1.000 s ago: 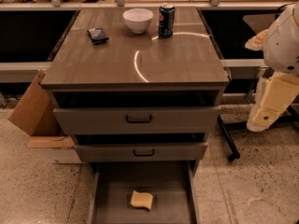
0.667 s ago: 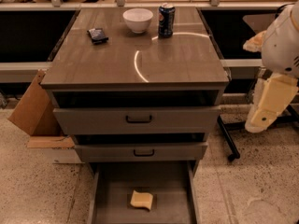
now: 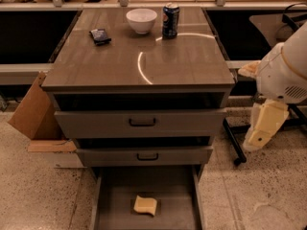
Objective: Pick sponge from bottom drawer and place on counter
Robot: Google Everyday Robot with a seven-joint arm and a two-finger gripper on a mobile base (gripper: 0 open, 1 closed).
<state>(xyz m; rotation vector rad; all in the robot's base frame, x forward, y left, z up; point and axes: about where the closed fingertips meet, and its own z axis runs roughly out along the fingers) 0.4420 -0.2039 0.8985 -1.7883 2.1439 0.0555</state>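
Sponge [image 3: 145, 205] lies flat in the open bottom drawer [image 3: 169, 191], lower centre, uncovered so you can reach from above; your gripper [image 3: 261, 128] hangs mid-right, well apart, fully open.

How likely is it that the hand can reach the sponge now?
Probably yes: the bottom drawer is pulled out, the sponge lies uncovered, and the hand hangs right of the cabinet.
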